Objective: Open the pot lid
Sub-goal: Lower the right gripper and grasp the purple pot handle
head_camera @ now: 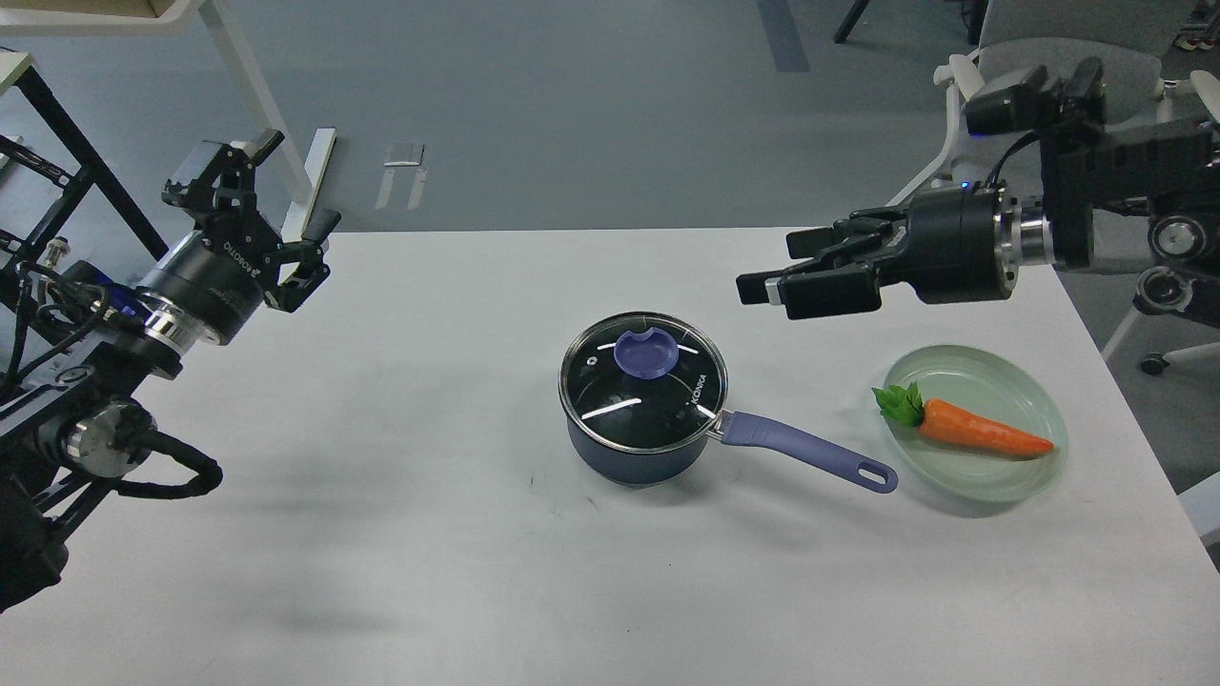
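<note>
A dark blue pot with a long purple handle stands in the middle of the white table. Its glass lid with a purple knob sits shut on it. My right gripper hovers above and to the right of the lid, fingers pointing left, open and empty. My left gripper is raised over the table's far left corner, open and empty, far from the pot.
A pale green plate holding a toy carrot lies right of the pot handle. A grey office chair stands behind the table's right corner. A white desk leg and a black frame stand at the far left.
</note>
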Motion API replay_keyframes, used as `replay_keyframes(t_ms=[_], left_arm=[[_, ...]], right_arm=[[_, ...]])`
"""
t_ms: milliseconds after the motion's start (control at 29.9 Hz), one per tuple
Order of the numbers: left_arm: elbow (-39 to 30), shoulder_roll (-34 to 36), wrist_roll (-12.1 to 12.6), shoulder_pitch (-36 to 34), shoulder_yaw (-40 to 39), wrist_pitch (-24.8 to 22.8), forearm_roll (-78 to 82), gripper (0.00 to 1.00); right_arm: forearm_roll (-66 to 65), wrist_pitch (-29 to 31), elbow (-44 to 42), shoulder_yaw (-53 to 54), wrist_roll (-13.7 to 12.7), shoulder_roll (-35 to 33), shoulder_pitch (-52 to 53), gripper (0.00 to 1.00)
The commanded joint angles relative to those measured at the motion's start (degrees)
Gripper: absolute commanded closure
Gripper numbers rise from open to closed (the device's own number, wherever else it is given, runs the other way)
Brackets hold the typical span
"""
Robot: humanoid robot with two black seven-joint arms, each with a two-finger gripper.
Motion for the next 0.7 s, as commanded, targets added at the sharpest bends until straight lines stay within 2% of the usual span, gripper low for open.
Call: replay_keyframes(t_ms=[0, 201, 669], left_arm=[[-0.62, 0.15, 0.08, -0.18, 0.01, 0.16, 0.17, 0.00], [-1.32, 0.32, 0.17, -0.44, 0.01, 0.16, 0.18, 0.00], [-1.58, 0.32, 0.08, -0.53, 0.01, 0.25, 0.97, 0.00]], right_arm=[[-10.57, -3.02, 0.29, -4.17, 0.00, 1.00, 0.07, 0.01], [-16.91, -8.12, -0.68, -10.41, 0.00, 2.58, -1.95, 0.01], [-18.59, -8.47, -7.88, -14.10, 0.00, 10.49, -7.31, 0.06]])
